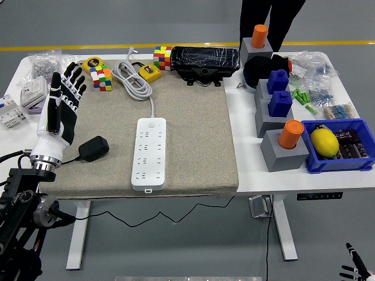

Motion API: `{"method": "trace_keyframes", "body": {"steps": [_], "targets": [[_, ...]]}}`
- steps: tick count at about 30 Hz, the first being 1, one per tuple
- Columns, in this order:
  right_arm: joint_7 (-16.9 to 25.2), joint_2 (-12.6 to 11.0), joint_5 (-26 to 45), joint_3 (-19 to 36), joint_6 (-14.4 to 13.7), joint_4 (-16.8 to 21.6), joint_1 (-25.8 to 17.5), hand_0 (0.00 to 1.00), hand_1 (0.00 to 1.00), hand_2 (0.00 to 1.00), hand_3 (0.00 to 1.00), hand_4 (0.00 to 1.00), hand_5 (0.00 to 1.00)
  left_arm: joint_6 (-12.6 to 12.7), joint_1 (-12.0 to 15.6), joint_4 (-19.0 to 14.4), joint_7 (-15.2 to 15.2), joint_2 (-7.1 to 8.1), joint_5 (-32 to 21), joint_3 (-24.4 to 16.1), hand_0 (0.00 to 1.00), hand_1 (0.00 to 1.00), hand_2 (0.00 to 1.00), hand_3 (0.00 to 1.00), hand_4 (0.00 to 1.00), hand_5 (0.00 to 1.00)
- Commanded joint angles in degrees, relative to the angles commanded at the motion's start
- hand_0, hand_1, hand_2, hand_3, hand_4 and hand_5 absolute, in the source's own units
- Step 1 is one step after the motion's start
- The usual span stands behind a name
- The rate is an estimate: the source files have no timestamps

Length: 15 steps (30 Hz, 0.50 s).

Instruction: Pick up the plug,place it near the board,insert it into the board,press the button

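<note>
A black plug [94, 148] lies on the beige mat [193, 129] at its left side, its thin cable trailing off to the left. The white power strip [149, 153] lies lengthwise in the mat's middle, its button end toward the far side and its grey cord [133, 82] coiled behind it. My left hand [62, 105] hovers open above the mat's left edge, fingers spread and pointing away from me, just behind and left of the plug, not touching it. At the bottom right corner only a few black fingertips [354, 268] of my right hand show below the table.
Behind the mat sit two colour cubes [101, 78], yellow tape measures [150, 72] and a black wrapped case [205, 61]. Grey and blue blocks with orange cylinders [290, 134] and a blue bin [338, 147] crowd the right side. A person stands at the far edge.
</note>
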Motion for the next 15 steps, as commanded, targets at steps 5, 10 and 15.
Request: {"method": "trace_keyframes", "body": {"steps": [5,10,15], "targets": [[-0.14,-0.03,0.03,-0.34,0.07,0.0,0.15,0.829,0.772,0.734,0.775,0.998,0.998,0.83,-0.01,-0.31,0.3,-0.02,0.86,0.19,0.943,0.976,0.968,0.98,0.998,0.998],[-0.27,0.0,0.51,-1.03,0.19,0.0,0.22,0.825,0.772,0.734,0.776,0.998,0.998,1.25,0.02,-0.41,0.46,0.02,1.36,0.16,0.942,0.971,0.966,0.981,0.998,0.998],[-0.34,0.05,0.3,-1.03,0.23,0.0,0.23,0.822,0.772,0.733,0.774,0.998,0.998,1.57,0.22,-0.47,0.68,-0.01,1.77,0.25,0.938,0.965,0.962,0.98,0.998,0.998]]}}
